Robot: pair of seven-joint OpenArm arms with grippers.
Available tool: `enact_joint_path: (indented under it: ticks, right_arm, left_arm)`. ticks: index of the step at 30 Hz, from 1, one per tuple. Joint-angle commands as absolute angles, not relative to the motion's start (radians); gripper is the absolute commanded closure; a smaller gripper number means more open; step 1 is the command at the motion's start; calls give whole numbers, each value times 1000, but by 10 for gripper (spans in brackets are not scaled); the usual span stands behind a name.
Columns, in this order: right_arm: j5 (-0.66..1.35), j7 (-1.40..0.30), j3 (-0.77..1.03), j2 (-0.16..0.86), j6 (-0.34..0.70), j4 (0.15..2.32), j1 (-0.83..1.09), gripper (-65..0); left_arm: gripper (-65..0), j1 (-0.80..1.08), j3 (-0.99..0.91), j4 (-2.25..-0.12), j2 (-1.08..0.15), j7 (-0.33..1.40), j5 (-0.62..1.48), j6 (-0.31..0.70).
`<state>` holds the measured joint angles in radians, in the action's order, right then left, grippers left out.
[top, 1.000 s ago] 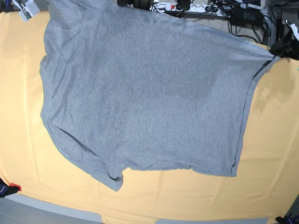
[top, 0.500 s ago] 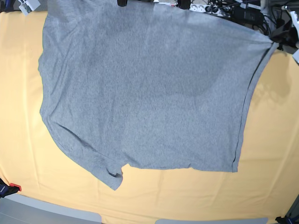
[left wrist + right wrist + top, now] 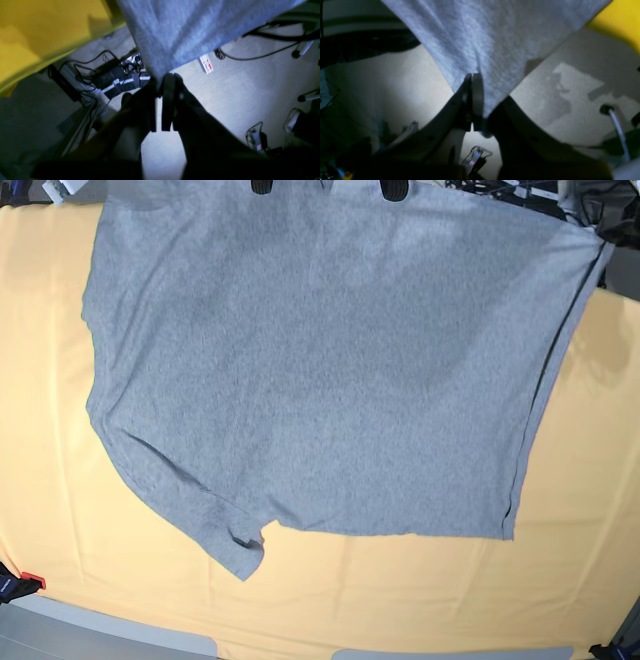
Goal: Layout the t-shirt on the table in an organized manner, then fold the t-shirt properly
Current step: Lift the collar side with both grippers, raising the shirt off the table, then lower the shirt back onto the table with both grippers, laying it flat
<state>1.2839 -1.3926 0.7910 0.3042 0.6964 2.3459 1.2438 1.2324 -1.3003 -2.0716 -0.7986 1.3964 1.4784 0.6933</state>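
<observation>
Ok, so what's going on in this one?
A two-armed robot is laying out a grey t-shirt on a table covered in yellow cloth. The left gripper and the right gripper are each shut on a pinch of the shirt's far edge, out beyond the table over the floor. Most of the shirt lies spread plain side up, one sleeve a bit rumpled at the near side. No folding has started yet.

Below I see pale grey carpet floor [image 3: 245,90], tangled black cables [image 3: 262,53], and power bricks [image 3: 110,77].
</observation>
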Motion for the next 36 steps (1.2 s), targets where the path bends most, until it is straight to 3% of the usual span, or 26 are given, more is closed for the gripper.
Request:
enact_joint_path:
  ticks: [1,9,13,36]
  right_arm:
    - [1287,-1396,801,311,698,2356,1266,0]
    - [1283,-1396,801,318,698,2356,1265,0]
    - [1283,-1396,801,336,698,2356,1249,0]
    - [1200,-1396,801,336,698,2356,828,0]
  left_arm:
    - [0,1237,-1316,-2078,-809,1396,1484,698]
    - [0,1221,-1316,-2087,-810,1328,1484,698]
    - [0,1109,-1293,-2117,-809,1320,1484,698]
    - [0,766,-923,-2117,-809,1308,1484,698]
